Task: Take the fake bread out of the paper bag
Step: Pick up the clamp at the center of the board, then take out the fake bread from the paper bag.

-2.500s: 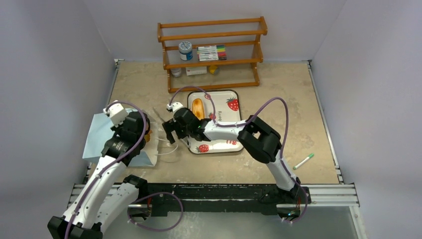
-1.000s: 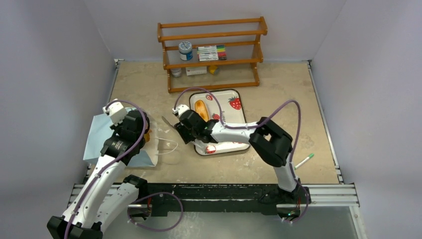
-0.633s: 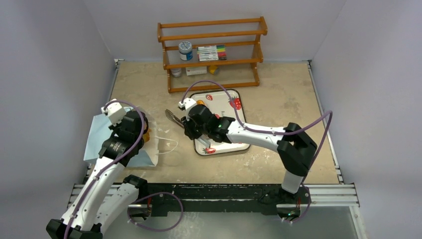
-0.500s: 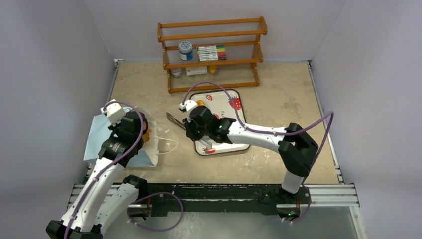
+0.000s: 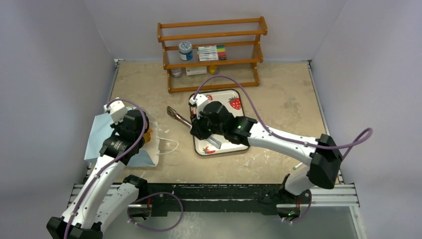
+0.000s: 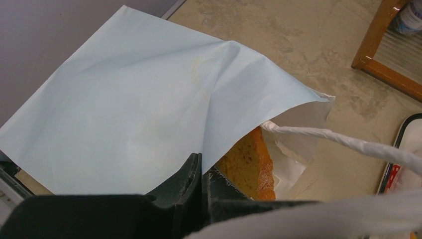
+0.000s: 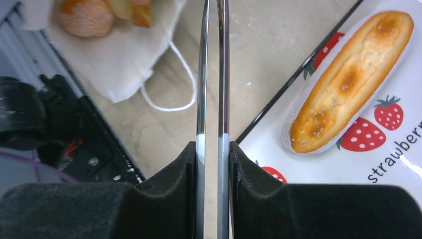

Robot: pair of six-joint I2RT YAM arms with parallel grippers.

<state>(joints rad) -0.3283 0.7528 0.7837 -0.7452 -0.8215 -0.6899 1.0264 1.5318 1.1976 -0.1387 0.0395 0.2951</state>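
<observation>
You've got bright, even light with soft shadows; wrist views blur right up at the fingers (image 7: 169,199).

We're counting now: one paper bag (image 5: 99,137), one strawberry tray (image 7: 323,164), one long loaf (image 7: 348,82), one speckled bun (image 7: 82,15), one pair of tongs (image 5: 175,113), one wooden rack (image 5: 214,63).

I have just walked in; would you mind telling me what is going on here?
The robot is moving fake bread out of a light blue paper bag. The left gripper, jaws shut, pinches the bag's upper layer and holds its mouth open, with orange-brown pieces showing inside. The right gripper squeezes a pair of metal tongs that point toward the bag. One long loaf already lies on the strawberry-print tray.
</observation>
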